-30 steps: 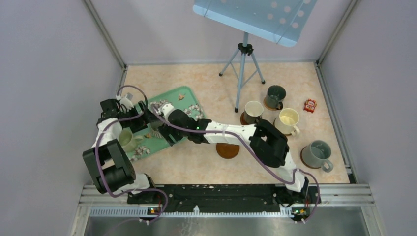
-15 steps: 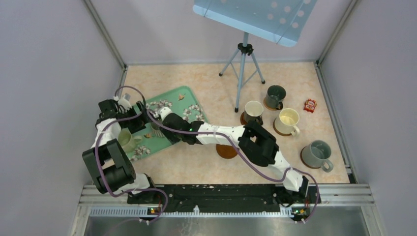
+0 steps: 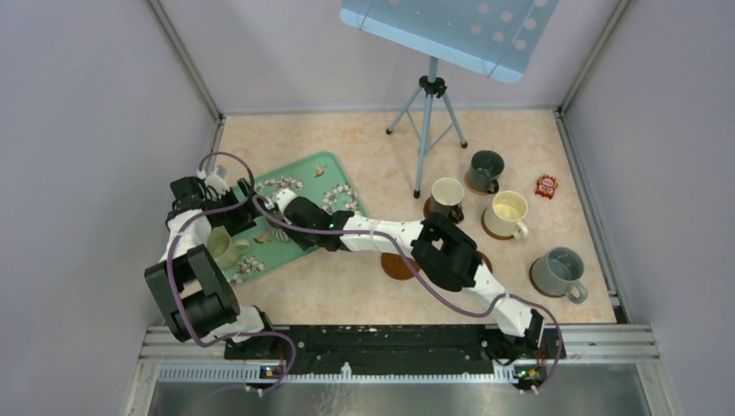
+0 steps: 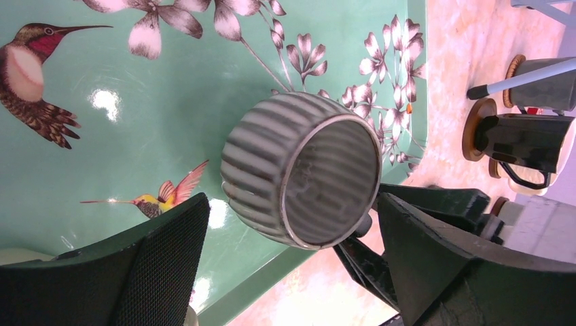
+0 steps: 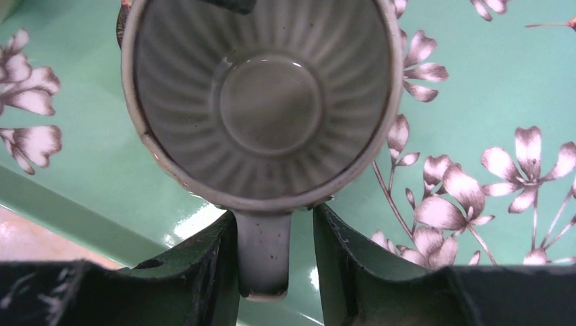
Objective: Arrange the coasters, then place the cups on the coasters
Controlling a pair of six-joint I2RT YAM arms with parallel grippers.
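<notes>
A ribbed grey cup (image 5: 261,95) stands on the green floral tray (image 5: 489,81), also seen as the ribbed cup (image 4: 299,180). My right gripper (image 5: 272,217) has its jaws pinched in on the cup's handle (image 5: 263,261). The left finger lies against the handle and the right finger sits close beside it. My left gripper (image 4: 292,204) hangs wide open over the same cup, touching nothing. From above, the right gripper (image 3: 279,215) and left gripper (image 3: 245,217) meet over the tray (image 3: 316,169). A pale green cup (image 3: 224,247) sits at the tray's near end. Two bare coasters lie by and under my right arm.
Further right are a dark green cup (image 3: 485,169), a dark cup with cream inside (image 3: 446,195), a cream cup (image 3: 507,211) and a grey-blue cup (image 3: 557,270). A tripod (image 3: 429,130) stands at the back. A small red packet (image 3: 546,185) lies at the right.
My right arm reached further left over the tray and its jaws narrowed from wide open onto the ribbed cup's handle. The left gripper stayed open and nearly still.
</notes>
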